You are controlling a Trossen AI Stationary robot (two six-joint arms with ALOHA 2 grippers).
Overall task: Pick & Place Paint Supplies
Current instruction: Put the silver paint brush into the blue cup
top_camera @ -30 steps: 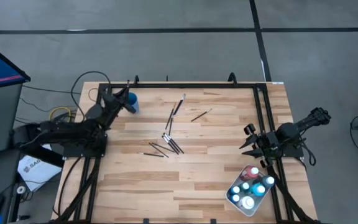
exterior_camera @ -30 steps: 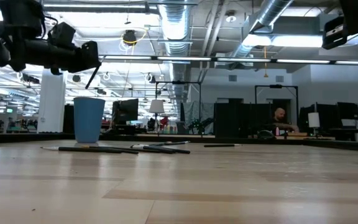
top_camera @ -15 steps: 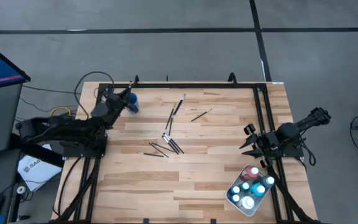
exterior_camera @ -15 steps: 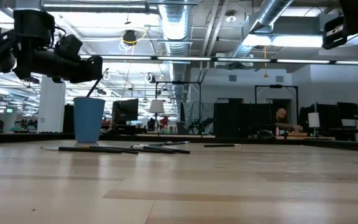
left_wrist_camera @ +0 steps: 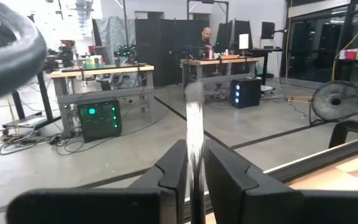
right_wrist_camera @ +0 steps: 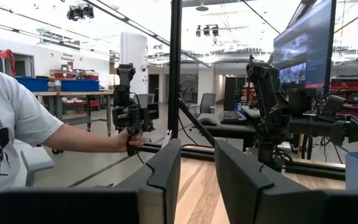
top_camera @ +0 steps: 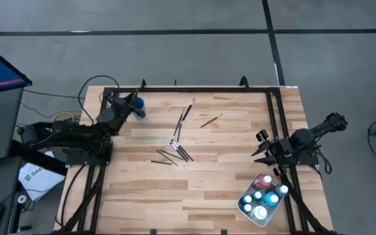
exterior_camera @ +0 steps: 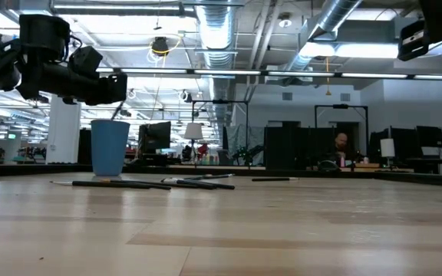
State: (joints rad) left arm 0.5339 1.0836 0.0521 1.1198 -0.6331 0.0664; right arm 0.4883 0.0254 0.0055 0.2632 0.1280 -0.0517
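Wooden desk (top_camera: 142,189), far-left corner: your left gripper (top_camera: 130,103) pinches a paintbrush (left_wrist_camera: 194,134) over the blue cup (exterior_camera: 110,147). Misaligned release drops it outside. Right gripper (top_camera: 262,151), part open, idles.

I'm seeing a blue cup (top_camera: 139,108) on a pale striped wood table (top_camera: 227,189). I'm looking at black arms and a dark left gripper (top_camera: 130,103). Dark-handled paintbrushes (top_camera: 175,153) are showing pale tips. The white tray (top_camera: 243,206) is carrying red, blue, teal and white paint bottles (top_camera: 262,194). A person's sleeve (right_wrist_camera: 8,118) is showing white with dark print.
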